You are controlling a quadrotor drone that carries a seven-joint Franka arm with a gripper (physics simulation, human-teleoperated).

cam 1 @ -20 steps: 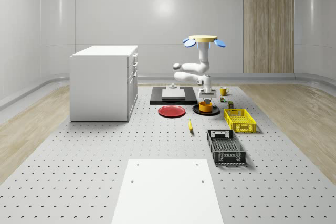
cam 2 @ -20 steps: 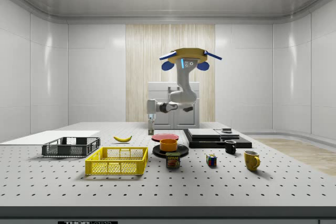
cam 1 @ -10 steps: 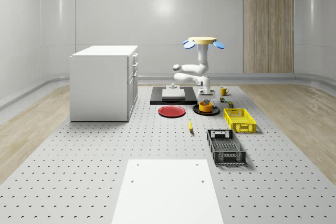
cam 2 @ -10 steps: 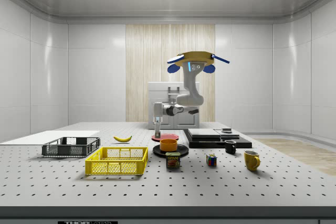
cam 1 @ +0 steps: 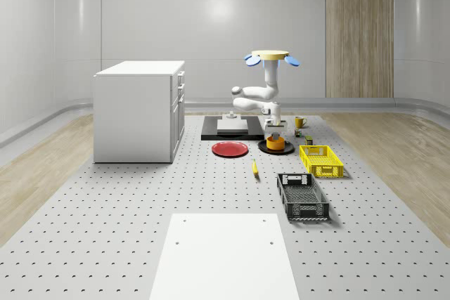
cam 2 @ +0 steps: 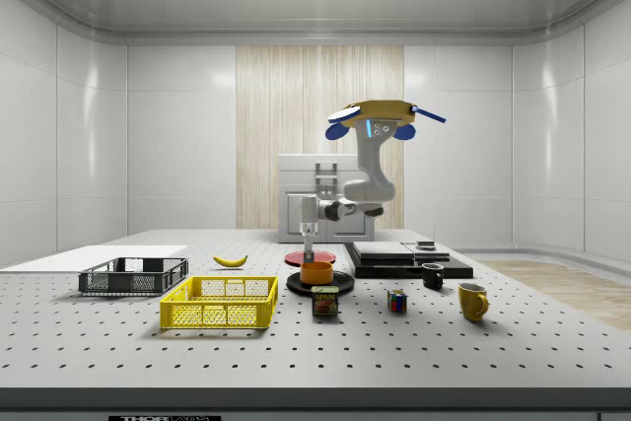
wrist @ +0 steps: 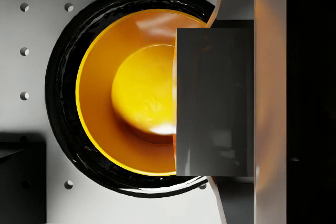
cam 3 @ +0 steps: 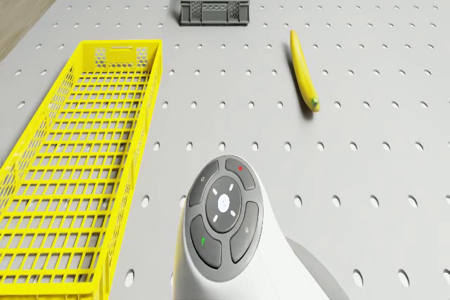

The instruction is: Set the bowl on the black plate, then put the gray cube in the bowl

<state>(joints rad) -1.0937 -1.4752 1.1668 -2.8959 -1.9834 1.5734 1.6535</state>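
Grey perforated metal table (cam 1: 105,230) carries everything, with a white drawer cabinet (cam 1: 137,114) standing on the whole-scene view's left. The drone with the yellow body and blue rotors (cam 2: 380,117) hovers in the air above the far half of the table, near a low black slab (cam 1: 211,133). Its jointed white arm (cam 1: 256,93) bends out and then straight down.

A long yellow mesh basket (cam 3: 70,166) and a dark grey slatted crate (cam 1: 302,196) lie on the side of the plates nearer the whole-scene camera. A flat red plate (cam 1: 230,149) rests just beside the glossy black plate (wrist: 63,51). The orange round bowl (wrist: 100,93) sits on that black plate, roughly centred, its hollow bare.

A yellow banana (cam 3: 304,79) lies apart on the table. The two-finger gripper (cam 2: 311,251) points downward directly above the bowl, close over its rim in the side view. It is clamped on the gray cube (wrist: 215,103), which hangs over one side of the bowl's opening and sits flush against one finger (wrist: 268,103).
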